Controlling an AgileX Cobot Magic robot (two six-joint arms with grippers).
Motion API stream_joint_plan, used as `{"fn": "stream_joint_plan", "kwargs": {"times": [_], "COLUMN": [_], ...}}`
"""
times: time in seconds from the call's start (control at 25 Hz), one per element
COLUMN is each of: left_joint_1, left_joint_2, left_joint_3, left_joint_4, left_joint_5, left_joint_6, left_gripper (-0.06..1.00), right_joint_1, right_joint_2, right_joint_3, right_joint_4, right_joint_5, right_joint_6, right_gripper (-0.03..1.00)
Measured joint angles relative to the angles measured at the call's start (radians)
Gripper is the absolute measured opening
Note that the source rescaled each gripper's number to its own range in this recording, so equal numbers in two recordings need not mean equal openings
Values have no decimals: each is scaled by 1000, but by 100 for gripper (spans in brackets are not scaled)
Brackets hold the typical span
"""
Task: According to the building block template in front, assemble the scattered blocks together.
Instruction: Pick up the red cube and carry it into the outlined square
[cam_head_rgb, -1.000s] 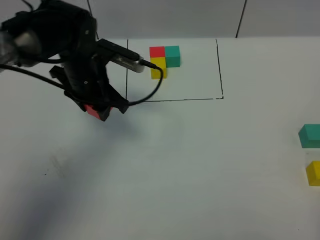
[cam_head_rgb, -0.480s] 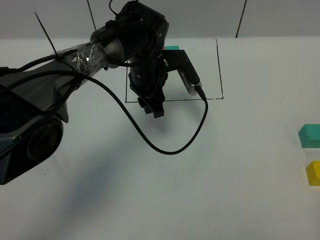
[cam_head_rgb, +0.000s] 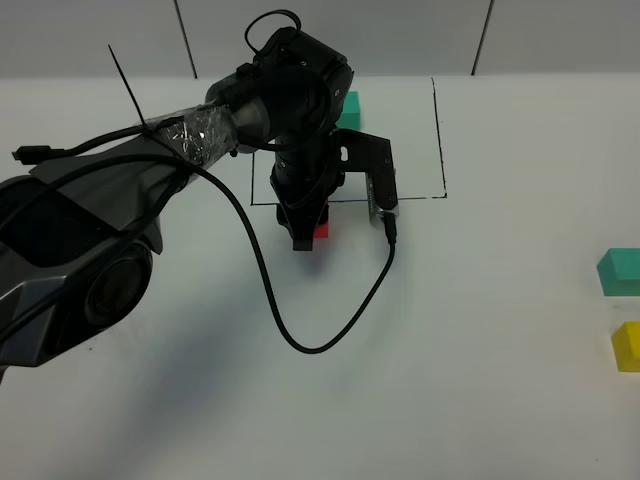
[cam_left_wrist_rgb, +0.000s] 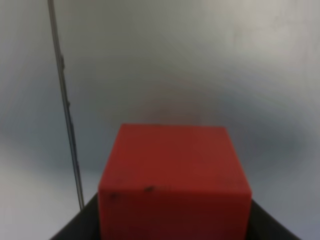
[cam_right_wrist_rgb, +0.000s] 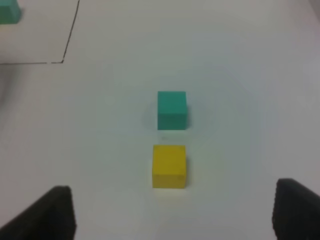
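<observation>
My left gripper (cam_head_rgb: 306, 236) is shut on the red cube (cam_head_rgb: 321, 229), just in front of the front line of the black frame (cam_head_rgb: 437, 130). In the left wrist view the red cube (cam_left_wrist_rgb: 174, 180) fills the space between the jaws, with a frame line (cam_left_wrist_rgb: 64, 100) beside it. The arm hides most of the template; only its teal cube (cam_head_rgb: 348, 103) shows. The loose teal cube (cam_head_rgb: 620, 270) and yellow cube (cam_head_rgb: 627, 346) sit at the far right. My right gripper (cam_right_wrist_rgb: 172, 212) is open and empty, high above the table and well back from the yellow cube (cam_right_wrist_rgb: 169, 166), with the teal cube (cam_right_wrist_rgb: 172, 109) beyond it.
A black cable (cam_head_rgb: 300, 345) from the left arm loops over the white table in front of the frame. The frame's corner (cam_right_wrist_rgb: 62, 61) and the template's teal cube (cam_right_wrist_rgb: 7, 12) show far off in the right wrist view.
My left arm has swung right with the red cube, from left of the frame to just in front of its front line. The teal and yellow loose cubes have not moved.
</observation>
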Motion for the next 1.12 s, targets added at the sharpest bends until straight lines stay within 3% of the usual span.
{"fn": "stream_joint_plan", "kwargs": {"times": [0.28, 0.52, 1.12], "left_joint_1": [-13, -34, -35], "left_joint_2": [28, 78, 93], "left_joint_3": [-19, -82, -98], "left_joint_4": [-4, -5, -19], "left_joint_5": [-30, -31, -25], "left_joint_6": [35, -26, -26], "left_gripper": [0, 0, 0], "right_joint_1": [0, 0, 0], "right_joint_2": [0, 0, 0], "right_joint_3": [0, 0, 0], "right_joint_4": [0, 0, 0], "right_joint_5": [0, 0, 0], "right_joint_6": [0, 0, 0], "right_gripper": [64, 64, 64]}}
